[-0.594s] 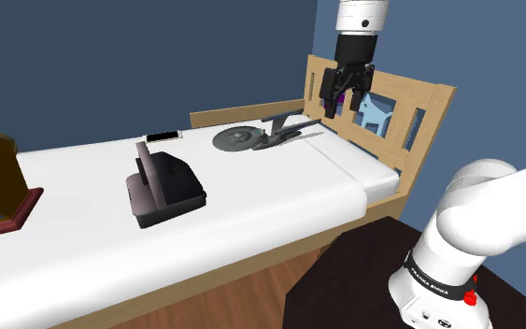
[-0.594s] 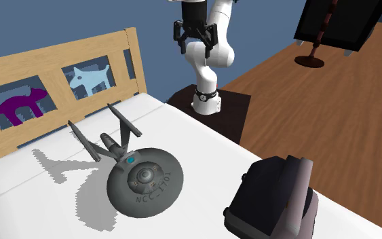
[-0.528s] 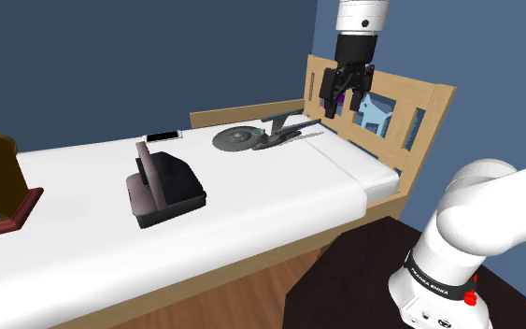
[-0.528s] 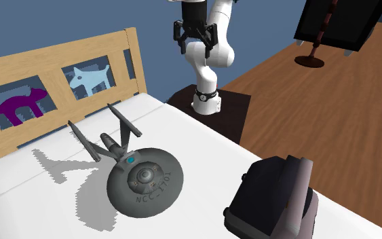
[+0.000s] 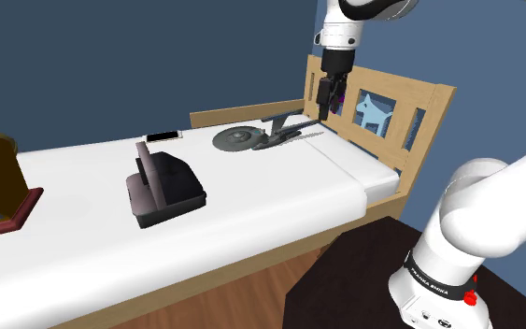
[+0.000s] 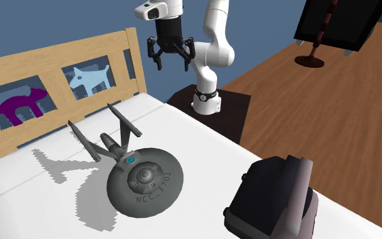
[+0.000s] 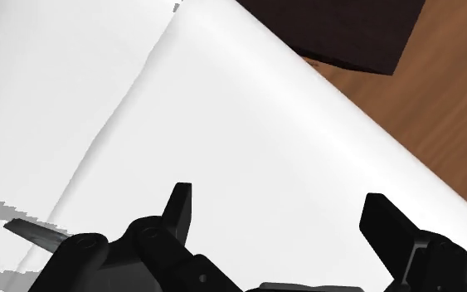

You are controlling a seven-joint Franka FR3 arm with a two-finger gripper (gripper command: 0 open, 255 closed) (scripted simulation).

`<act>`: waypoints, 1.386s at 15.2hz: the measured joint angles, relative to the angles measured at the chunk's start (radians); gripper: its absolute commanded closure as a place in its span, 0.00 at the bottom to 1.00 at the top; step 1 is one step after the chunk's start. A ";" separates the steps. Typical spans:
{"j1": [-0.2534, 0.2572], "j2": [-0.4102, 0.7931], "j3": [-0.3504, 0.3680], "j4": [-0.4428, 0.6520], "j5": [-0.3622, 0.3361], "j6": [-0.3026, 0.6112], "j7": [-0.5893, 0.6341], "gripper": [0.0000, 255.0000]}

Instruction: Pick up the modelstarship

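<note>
The arm (image 6: 218,51) is glossy white, built of thick, rounded tube links with smooth, bulging elbows. Just behind the gripper (image 6: 172,64) sits a white wrist block (image 6: 152,9) with small dark spots on its side face. The gripper is black all over: a squat body and two angular fingers (image 7: 179,206) with flat, wedge-like tips. At the end of the arm farthest from the gripper, the lowest link carries a black band (image 5: 435,278) with tiny white lettering. A red mark (image 5: 469,299) sits just past the band, farther still from the gripper.
</note>
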 measured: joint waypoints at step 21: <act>0.139 0.697 -0.177 0.438 0.080 0.247 -1.015 0.00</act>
